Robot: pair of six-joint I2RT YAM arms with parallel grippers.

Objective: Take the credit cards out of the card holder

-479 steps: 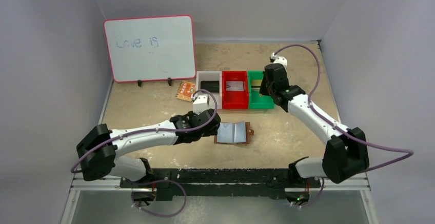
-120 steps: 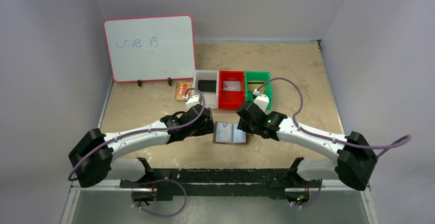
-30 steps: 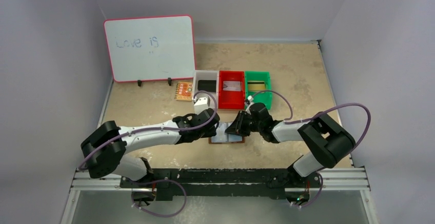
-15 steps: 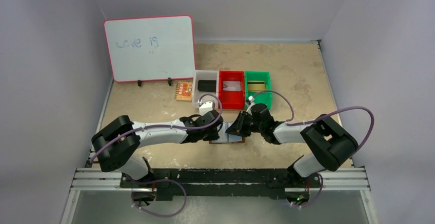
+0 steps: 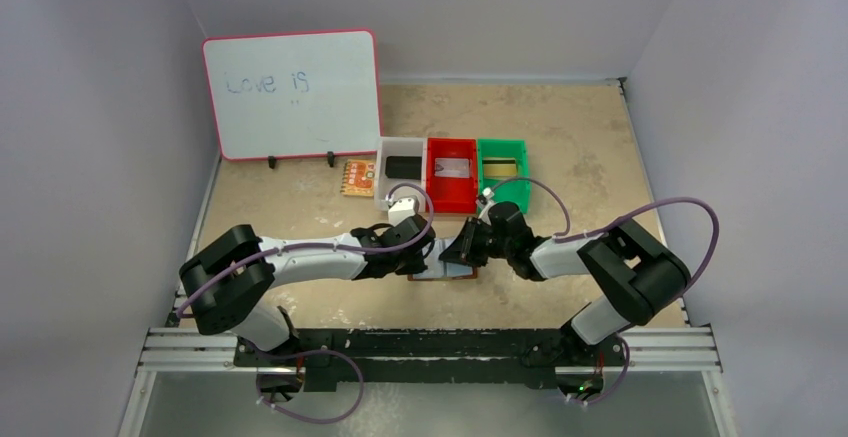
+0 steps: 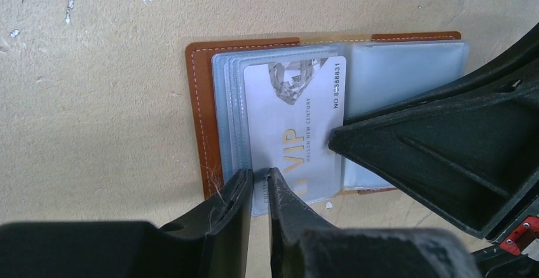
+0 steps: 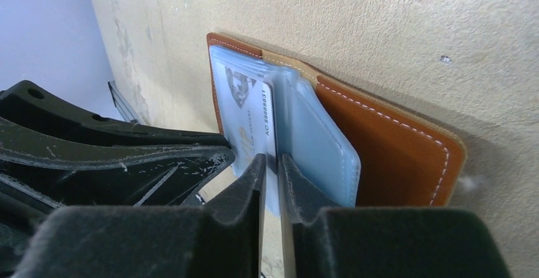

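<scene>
Both grippers meet at the open card holder near the table's front edge.

The speckled tan table (image 5: 560, 137) carries a pink-framed whiteboard (image 5: 292, 92) at the back left and a row of bins (image 5: 450, 201), white, red and green, at mid-depth. In front of the bins the card holder (image 6: 200, 112) lies opened flat, brown leather side down, with its clear leaves fanned upward. A white credit card (image 6: 299, 119) marked VIP sits in the top leaf of the half that the left wrist view shows on the left. The right gripper (image 7: 272, 160) is at the holder's middle, its fingers pressed together on the clear sleeve (image 7: 285, 109) at the card's spine-side edge. The left gripper (image 6: 257, 177) has its fingers drawn almost together over the card's near left corner; whether they grip it cannot be told.
</scene>
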